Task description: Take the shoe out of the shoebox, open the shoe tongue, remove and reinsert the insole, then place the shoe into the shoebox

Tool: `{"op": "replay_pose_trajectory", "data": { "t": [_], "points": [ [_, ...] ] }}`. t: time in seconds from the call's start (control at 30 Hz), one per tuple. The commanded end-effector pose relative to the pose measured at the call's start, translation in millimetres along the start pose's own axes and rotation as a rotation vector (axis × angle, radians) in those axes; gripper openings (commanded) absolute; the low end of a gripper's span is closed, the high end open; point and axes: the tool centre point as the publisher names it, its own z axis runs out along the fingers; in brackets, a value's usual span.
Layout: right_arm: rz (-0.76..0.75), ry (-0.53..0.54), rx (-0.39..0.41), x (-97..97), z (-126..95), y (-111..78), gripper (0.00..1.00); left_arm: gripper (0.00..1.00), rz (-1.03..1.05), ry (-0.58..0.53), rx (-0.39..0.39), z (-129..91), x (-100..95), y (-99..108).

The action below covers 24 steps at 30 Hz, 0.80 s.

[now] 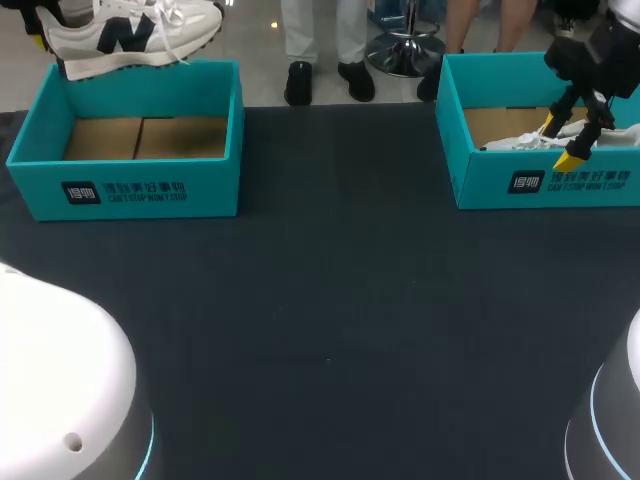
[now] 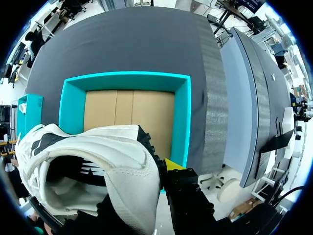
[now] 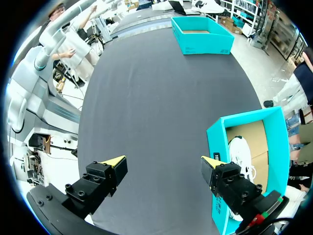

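Left claw [image 2: 146,169] grips the shoe [image 2: 88,147], one fingertip hidden.

1. The desk [image 1: 330,330] carried a dark charcoal cloth [image 1: 420,260] of fine weave, which filled most of the head view.
2. Its far edge [image 1: 340,106] ran straight across that view.
3. In the left wrist view its side [image 2: 212,98] showed as a paler grey, ribbed band beside the cloth.
4. Light fell softly and evenly over the cloth in all three views.
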Motion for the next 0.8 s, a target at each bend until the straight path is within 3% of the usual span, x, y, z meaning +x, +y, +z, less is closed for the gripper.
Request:
{"op": "replay_pose_trajectory", "data": {
  "t": [0.03,0.8],
  "points": [
    [-0.001,0.001,0.002,-1.0,0,0.1,1.0,0.0,-0.001,0.024,-0.061,-7,-9.9,-42],
    [-0.001,0.001,0.002,-1.0,0,0.1,1.0,0.0,0.008,0.046,-0.101,-18,-51.8,-143]
  ]
}}
